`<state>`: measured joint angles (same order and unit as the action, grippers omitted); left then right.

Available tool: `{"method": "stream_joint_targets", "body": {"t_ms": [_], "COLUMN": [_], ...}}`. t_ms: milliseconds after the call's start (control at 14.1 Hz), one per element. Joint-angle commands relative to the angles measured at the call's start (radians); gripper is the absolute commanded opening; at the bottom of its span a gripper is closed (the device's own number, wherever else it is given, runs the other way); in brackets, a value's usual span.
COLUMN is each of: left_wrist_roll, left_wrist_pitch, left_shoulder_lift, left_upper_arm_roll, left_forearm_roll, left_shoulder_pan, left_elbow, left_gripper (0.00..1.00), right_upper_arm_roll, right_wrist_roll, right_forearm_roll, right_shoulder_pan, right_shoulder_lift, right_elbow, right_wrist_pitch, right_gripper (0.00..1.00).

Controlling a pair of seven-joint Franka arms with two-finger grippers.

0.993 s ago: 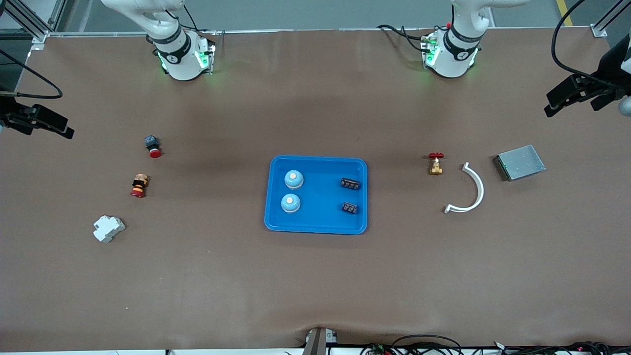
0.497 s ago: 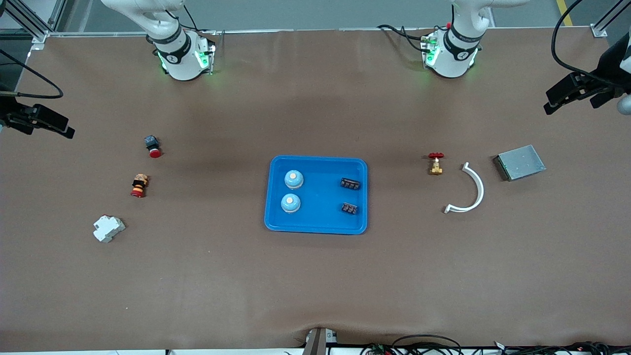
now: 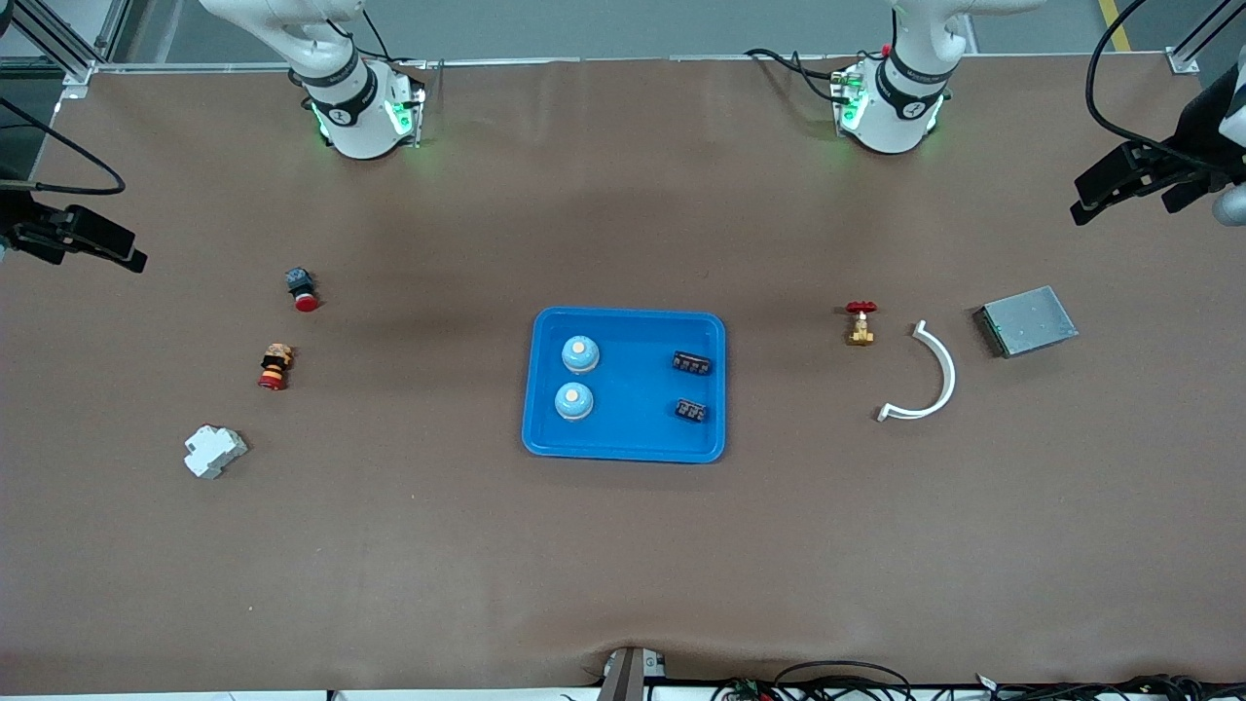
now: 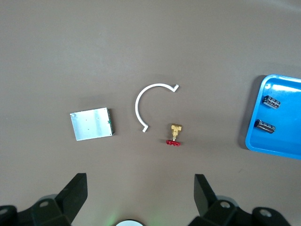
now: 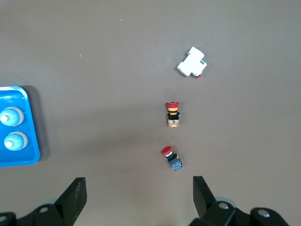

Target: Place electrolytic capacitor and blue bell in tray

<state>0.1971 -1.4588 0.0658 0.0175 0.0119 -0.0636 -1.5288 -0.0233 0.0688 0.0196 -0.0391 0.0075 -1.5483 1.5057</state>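
Note:
The bright blue tray [image 3: 633,443] lies mid-table. In it sit two blue bells [image 3: 580,354] [image 3: 573,400] and two black capacitor blocks [image 3: 691,364] [image 3: 690,411]. My left gripper [image 3: 1095,200] is open and empty, up in the air at the left arm's end of the table. My right gripper [image 3: 117,251] is open and empty at the right arm's end. The left wrist view shows the left gripper [image 4: 140,188], the tray's edge [image 4: 282,146] and both capacitors [image 4: 271,101]. The right wrist view shows the right gripper [image 5: 139,188], the tray's corner [image 5: 28,157] and both bells [image 5: 10,116].
Toward the left arm's end lie a brass valve with a red handle [image 3: 861,322], a white curved piece [image 3: 930,375] and a flat grey metal box [image 3: 1028,320]. Toward the right arm's end lie two red-capped push buttons [image 3: 302,288] [image 3: 274,366] and a white block [image 3: 214,451].
My left gripper has drifted slightly toward the robots' side of the table. Nothing else has moved.

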Motion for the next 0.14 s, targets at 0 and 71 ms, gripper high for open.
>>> {"method": "stream_joint_targets", "body": {"t_ms": [0,71], "left_wrist_roll": [-0.021,-0.019], "left_wrist_pitch": [0.015,0.015], "left_shoulder_lift": [0.012,0.014], "left_upper_arm_roll": [0.001,0.001], "left_forearm_roll": [-0.018,-0.018], "left_shoulder_pan": [0.001,0.001], "left_elbow": [0.001,0.001], "left_gripper": [1.0,1.0], "right_upper_arm_roll": [0.008,0.008], "right_wrist_roll": [0.012,0.012], "right_forearm_roll": [-0.017,-0.017], "right_shoulder_pan": [-0.002,-0.002], "right_shoulder_lift": [-0.001,-0.001], "right_elbow": [0.011,0.011], "right_wrist_pitch": [-0.005,-0.005], "right_gripper": [1.0,1.0]}}
